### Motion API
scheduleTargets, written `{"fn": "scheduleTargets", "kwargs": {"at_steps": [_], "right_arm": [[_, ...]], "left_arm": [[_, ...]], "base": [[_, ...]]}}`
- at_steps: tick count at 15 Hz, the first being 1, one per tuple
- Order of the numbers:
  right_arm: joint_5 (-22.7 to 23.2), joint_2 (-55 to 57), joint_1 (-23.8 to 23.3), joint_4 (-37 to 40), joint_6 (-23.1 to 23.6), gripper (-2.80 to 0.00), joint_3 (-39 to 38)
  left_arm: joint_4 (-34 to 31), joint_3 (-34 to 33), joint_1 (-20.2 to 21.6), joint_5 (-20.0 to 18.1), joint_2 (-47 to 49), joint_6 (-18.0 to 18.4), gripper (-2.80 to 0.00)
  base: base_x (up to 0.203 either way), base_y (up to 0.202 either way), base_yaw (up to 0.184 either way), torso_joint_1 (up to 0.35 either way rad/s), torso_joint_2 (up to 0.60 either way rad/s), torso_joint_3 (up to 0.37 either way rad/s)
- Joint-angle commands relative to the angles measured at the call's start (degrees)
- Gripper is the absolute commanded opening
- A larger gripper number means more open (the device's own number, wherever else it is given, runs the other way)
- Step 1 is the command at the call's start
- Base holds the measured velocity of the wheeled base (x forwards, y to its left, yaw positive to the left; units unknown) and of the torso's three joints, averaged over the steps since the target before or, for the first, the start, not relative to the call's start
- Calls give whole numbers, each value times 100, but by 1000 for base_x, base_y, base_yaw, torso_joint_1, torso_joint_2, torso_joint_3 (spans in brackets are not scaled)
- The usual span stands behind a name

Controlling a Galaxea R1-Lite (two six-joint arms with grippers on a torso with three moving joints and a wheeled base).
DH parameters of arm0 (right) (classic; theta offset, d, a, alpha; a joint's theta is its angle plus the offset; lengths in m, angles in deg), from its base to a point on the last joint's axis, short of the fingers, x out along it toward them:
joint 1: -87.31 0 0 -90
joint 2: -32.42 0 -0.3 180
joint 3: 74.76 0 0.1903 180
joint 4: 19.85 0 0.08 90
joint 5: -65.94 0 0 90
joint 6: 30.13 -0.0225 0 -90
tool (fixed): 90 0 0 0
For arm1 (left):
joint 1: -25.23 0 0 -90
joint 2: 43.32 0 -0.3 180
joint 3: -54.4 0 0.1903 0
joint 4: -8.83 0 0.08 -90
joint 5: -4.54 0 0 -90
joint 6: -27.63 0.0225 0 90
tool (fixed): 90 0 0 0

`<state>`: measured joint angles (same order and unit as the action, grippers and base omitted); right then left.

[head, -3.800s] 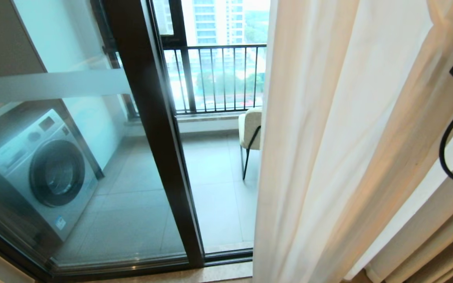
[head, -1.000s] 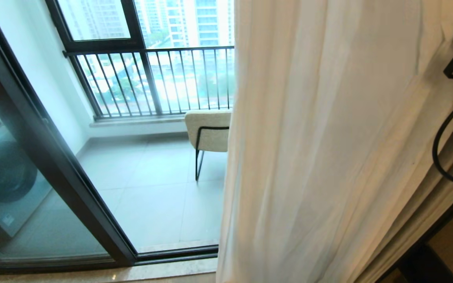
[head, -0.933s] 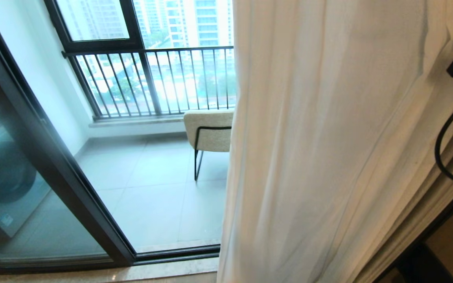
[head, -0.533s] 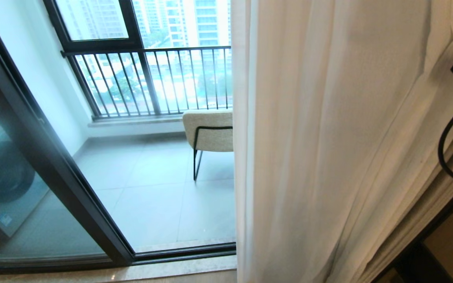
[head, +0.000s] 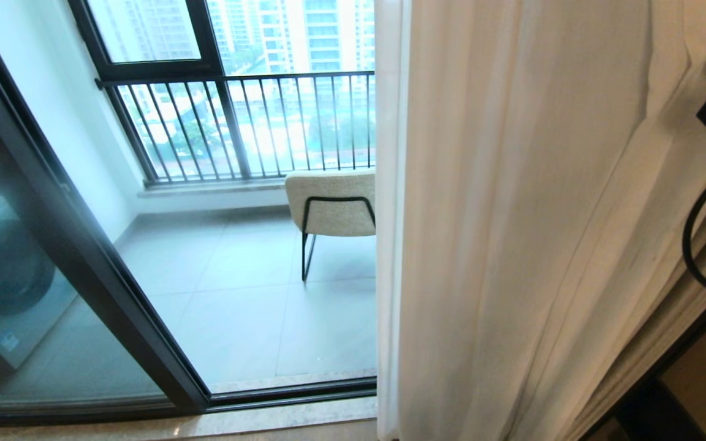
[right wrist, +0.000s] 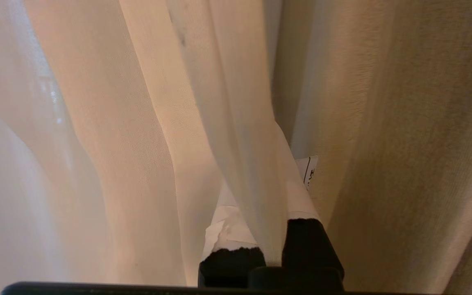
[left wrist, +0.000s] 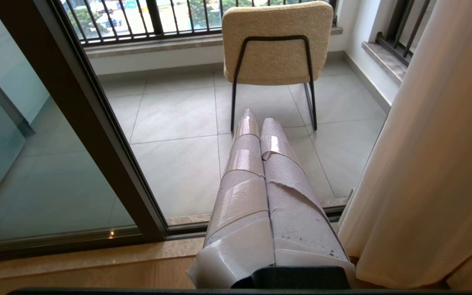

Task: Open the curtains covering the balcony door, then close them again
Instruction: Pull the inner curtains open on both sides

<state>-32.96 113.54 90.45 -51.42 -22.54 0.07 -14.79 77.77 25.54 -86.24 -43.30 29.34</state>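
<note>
Pinching a fold of the curtains [right wrist: 236,135], the right gripper [right wrist: 271,246] holds them bunched at the right of the balcony door [head: 114,294]. The thin fabric may slip out if the pull is too quick. The left gripper [left wrist: 256,127] is closed, empty.

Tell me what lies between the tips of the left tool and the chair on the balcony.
Only bare grey floor tiles, seen in the left wrist view: the shut left tool points at the chair without touching it.
</note>
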Motion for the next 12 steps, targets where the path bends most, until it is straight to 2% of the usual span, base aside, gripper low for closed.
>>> {"fn": "scheduleTargets", "kwargs": {"at_steps": [1,8,12], "right_arm": [[88,-24,3,-26,5,-280,46],[884,19,-2,117,7,-280,804],[917,141,-170,635,-27,-280,1499]], "left_arm": [[-1,0,5,-1,6,-4,-280],[-1,0,5,-1,6,5,-280],[-1,0,5,-1,6,-3,-280]], "base": [[0,0,0,0,0,0],[0,0,0,0,0,0],[0,0,0,0,0,0]]}}
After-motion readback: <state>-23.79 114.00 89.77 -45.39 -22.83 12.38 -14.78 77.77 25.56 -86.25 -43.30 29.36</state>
